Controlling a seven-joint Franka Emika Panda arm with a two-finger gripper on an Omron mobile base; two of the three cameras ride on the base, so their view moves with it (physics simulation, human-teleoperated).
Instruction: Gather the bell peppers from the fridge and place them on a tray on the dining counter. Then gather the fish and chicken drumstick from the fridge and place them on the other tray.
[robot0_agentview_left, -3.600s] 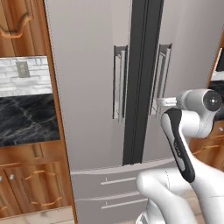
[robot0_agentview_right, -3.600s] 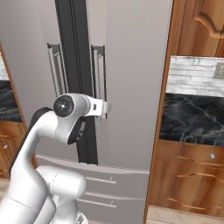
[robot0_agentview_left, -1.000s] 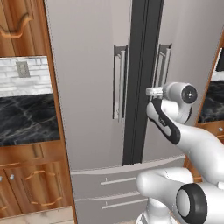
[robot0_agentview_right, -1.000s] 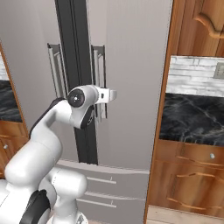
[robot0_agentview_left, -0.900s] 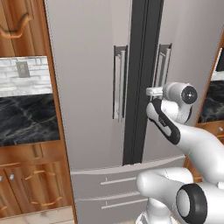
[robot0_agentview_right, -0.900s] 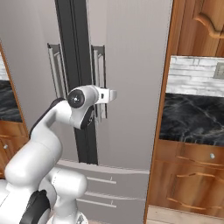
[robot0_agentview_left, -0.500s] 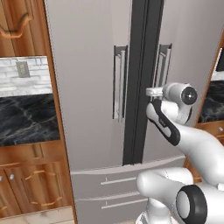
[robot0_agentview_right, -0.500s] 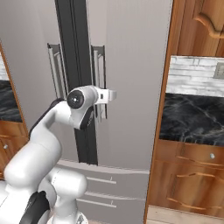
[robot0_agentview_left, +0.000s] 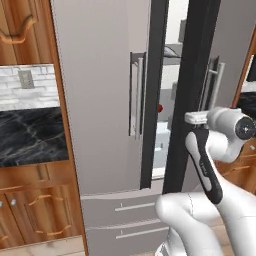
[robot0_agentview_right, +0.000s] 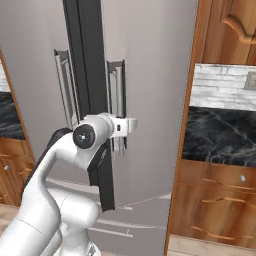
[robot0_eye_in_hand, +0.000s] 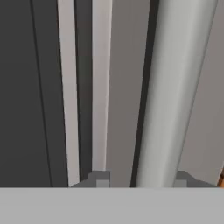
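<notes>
The gripper (robot0_agentview_left: 196, 118) is seen clenched on the handle (robot0_agentview_left: 215, 80) of the fridge's (robot0_agentview_left: 95, 165) right door (robot0_agentview_left: 236, 35). In the hand view the gripper (robot0_eye_in_hand: 140, 179) is shown with its two fingertips (robot0_eye_in_hand: 99, 178) set on either side of the pale round handle (robot0_eye_in_hand: 175, 87), which runs upright between them. In the right base view the gripper (robot0_agentview_right: 131, 125) is found at the lower part of the handle (robot0_agentview_right: 117, 85), level with the arm's wrist.

The right door is held ajar: its dark inner edge (robot0_agentview_left: 189, 100) is swung toward the near side, and a gap is left between it and the left door (robot0_agentview_left: 95, 100), which is shut. Through the gap the lit inside (robot0_agentview_left: 170, 70) of the fridge is seen, with pale shelves. A small red thing (robot0_agentview_left: 160, 107) is seen on a shelf just right of the left door's edge; it is too small to be told for a bell pepper or anything else. No fish or drumstick can be made out.

The left door's handle (robot0_agentview_left: 136, 95) is left untouched, well apart from the gripper. Two drawers (robot0_agentview_left: 125, 220) are set below the doors. Wooden cabinets (robot0_agentview_left: 30, 210) and a dark marble wall panel (robot0_agentview_left: 30, 135) are placed to the left of the fridge, and more of the same (robot0_agentview_right: 220, 135) to its right.
</notes>
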